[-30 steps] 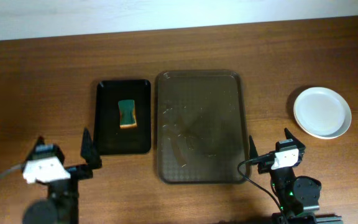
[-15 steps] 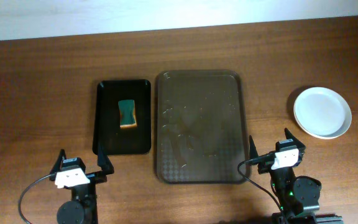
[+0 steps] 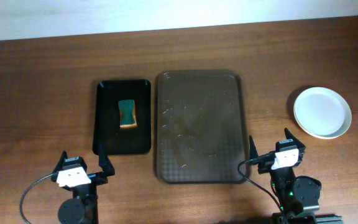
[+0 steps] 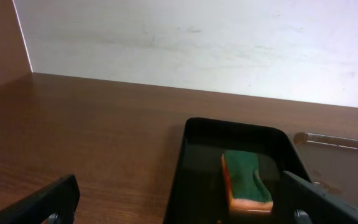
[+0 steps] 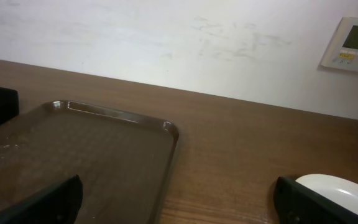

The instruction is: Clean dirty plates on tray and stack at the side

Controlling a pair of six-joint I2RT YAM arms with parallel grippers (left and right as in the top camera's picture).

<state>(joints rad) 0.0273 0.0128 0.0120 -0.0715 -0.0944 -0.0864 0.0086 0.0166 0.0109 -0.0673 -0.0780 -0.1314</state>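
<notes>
The white plates (image 3: 322, 112) sit in one spot on the table at the right, off the tray; I cannot tell how many are stacked, and I see no smear. A plate rim shows in the right wrist view (image 5: 347, 190). The dark-brown tray (image 3: 199, 126) lies in the middle with nothing on it, only scuffs; it also shows in the right wrist view (image 5: 73, 155). My left gripper (image 3: 83, 163) is open and empty near the front edge, below the black tray. My right gripper (image 3: 268, 144) is open and empty between the brown tray and the plates.
A smaller black tray (image 3: 123, 116) left of the brown tray holds a green and orange sponge (image 3: 127, 113), also in the left wrist view (image 4: 246, 182). A white wall runs along the table's far edge, with a wall controller (image 5: 355, 45) at the right.
My left arm has come down and turned to face the black tray, then settled. The right arm, the plates and the trays have not moved.
</notes>
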